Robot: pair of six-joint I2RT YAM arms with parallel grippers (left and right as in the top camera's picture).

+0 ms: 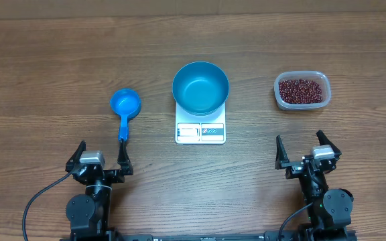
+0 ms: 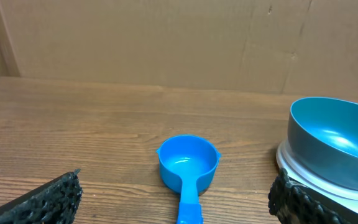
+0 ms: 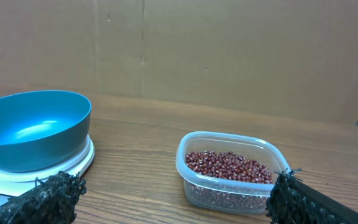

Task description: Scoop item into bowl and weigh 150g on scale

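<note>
Bowl (image 1: 200, 87) on scale (image 1: 200, 132), centre; scoop (image 1: 124, 107) to left; tub (image 1: 277, 90) holding beans (image 1: 303, 90) to right.

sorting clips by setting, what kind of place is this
Likely a robotics lab bench rather than a kitchen: a wood-grain table, a plain cardboard backdrop behind it, and a left arm and right arm mounted at its near edge.
</note>
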